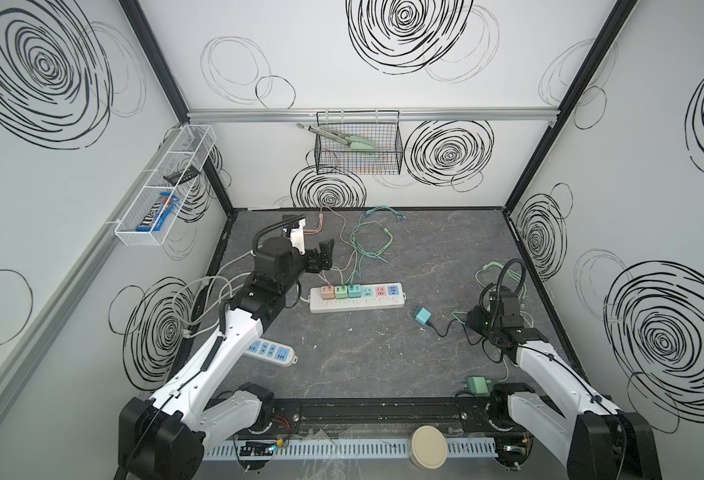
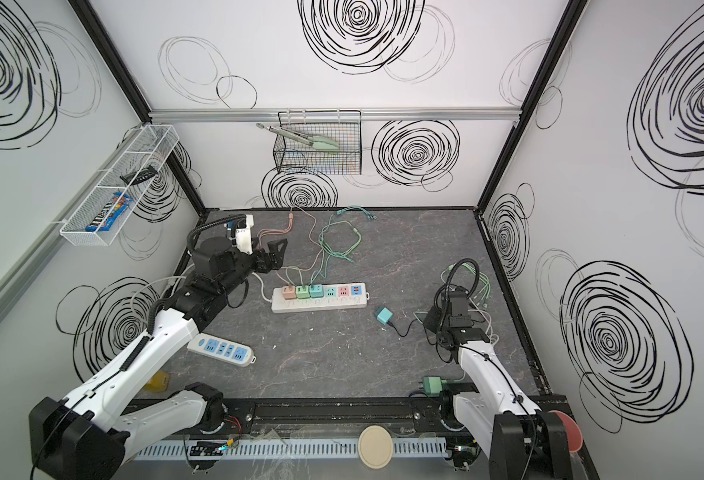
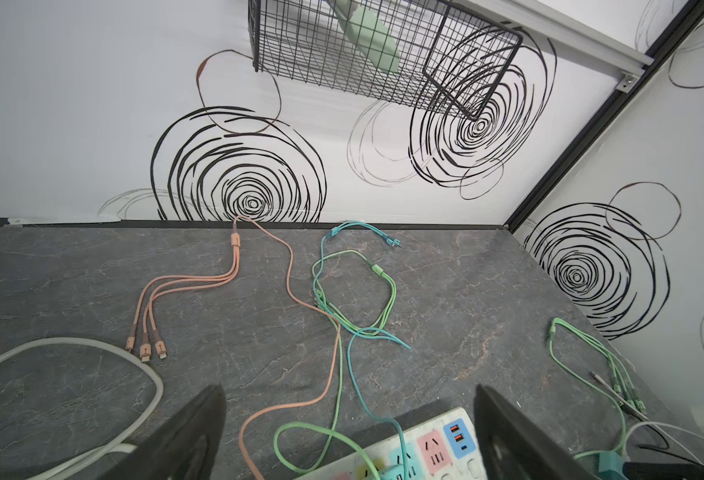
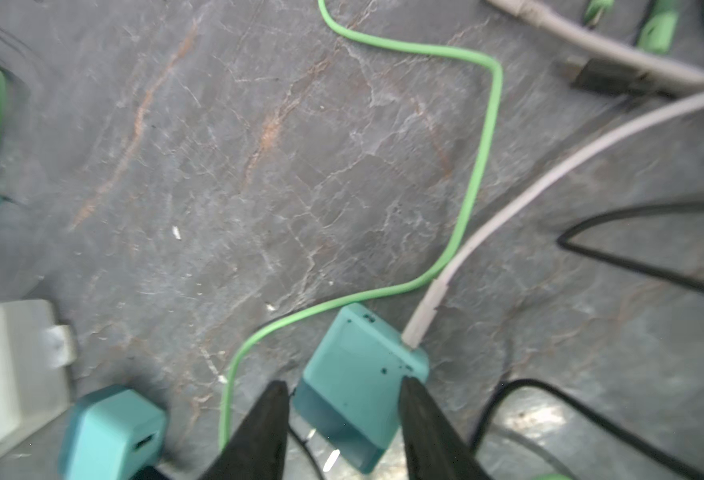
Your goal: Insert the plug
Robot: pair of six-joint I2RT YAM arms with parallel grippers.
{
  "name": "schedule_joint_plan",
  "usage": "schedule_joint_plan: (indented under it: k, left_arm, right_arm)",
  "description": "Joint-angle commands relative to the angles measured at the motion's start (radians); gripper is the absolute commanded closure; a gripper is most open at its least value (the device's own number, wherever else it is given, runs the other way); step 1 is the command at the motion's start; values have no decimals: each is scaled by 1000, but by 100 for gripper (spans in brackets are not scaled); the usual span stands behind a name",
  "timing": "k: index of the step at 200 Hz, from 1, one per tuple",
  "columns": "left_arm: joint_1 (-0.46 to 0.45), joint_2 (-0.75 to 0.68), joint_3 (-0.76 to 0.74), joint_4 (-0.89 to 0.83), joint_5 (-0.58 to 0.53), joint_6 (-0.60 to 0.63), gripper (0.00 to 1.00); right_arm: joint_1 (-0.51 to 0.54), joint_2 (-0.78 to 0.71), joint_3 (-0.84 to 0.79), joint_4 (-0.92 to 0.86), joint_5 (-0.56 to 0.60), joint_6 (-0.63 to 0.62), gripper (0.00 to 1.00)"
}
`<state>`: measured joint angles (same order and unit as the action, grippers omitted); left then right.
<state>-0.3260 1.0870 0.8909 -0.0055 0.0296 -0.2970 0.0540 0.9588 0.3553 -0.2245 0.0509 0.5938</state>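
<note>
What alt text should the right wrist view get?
The right gripper straddles a teal plug, fingers close against its sides, a grey cable running from it. Around it on the dark stone-look table: a looping green cable, a second teal charger and the end of a white power strip.

Both top views looked steeply down from high above the front edge of the table [image 1: 383, 357], facing the back wall, and shared nearly the whole scene. The left wrist camera sat well above the table, facing the same wall; the wire basket [image 3: 342, 62] filled its upper frame and the power strip [image 3: 433, 444] its lower edge. The right wrist camera looked down, very near the teal plug [image 4: 358, 386].
</note>
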Motion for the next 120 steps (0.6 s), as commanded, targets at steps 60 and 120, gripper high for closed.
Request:
schedule_joint_plan:
  k: [60, 120]
  left_arm:
    - [23, 7, -4, 15, 20, -14, 4]
    - [23, 7, -13, 12, 14, -17, 4]
  right_arm:
    - [8, -9, 107, -37, -132, -41, 89]
    - [-33, -102, 288, -348, -135, 90, 2]
